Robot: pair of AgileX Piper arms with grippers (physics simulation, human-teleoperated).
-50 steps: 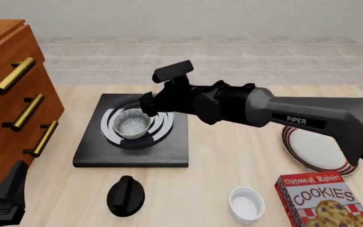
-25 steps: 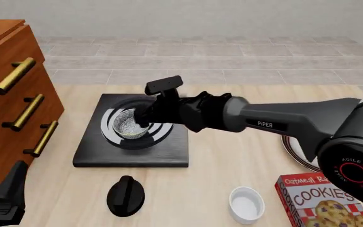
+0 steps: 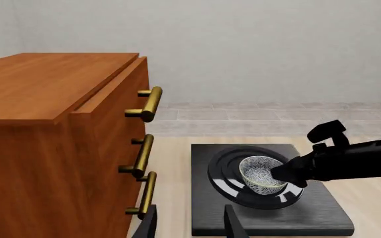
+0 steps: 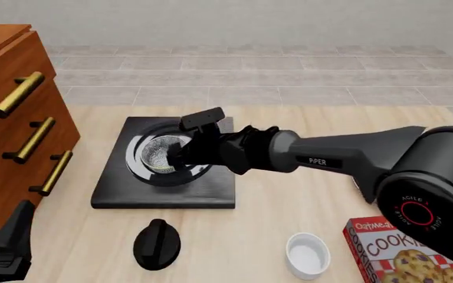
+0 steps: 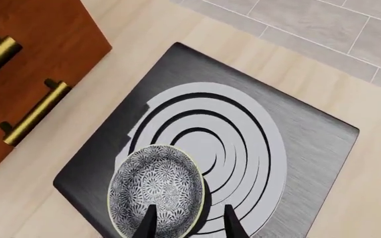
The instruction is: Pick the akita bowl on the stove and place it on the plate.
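Observation:
The akita bowl (image 4: 156, 154) (image 5: 156, 191) (image 3: 260, 171) sits upright on the stove (image 4: 163, 190) (image 5: 296, 148) (image 3: 263, 218), left of the burner rings' centre. My right gripper (image 4: 179, 158) (image 5: 189, 225) is open and low at the bowl's right side. In the right wrist view one finger is over the bowl's inside and the other outside, straddling the rim. My left gripper (image 3: 189, 228) (image 4: 10, 242) is open and holds nothing, at the table's near left by the dresser. The plate is hidden behind the right arm in the front view.
A wooden dresser (image 4: 14, 118) (image 3: 51, 144) with brass handles stands left of the stove. A black knob (image 4: 156, 243), a white ramekin (image 4: 307, 253) and a cookies box (image 4: 403, 250) lie along the front of the table.
My right gripper has come down and to the left, from above the stove to the bowl's rim. The arm now covers the plate. The bowl and the left gripper have not moved.

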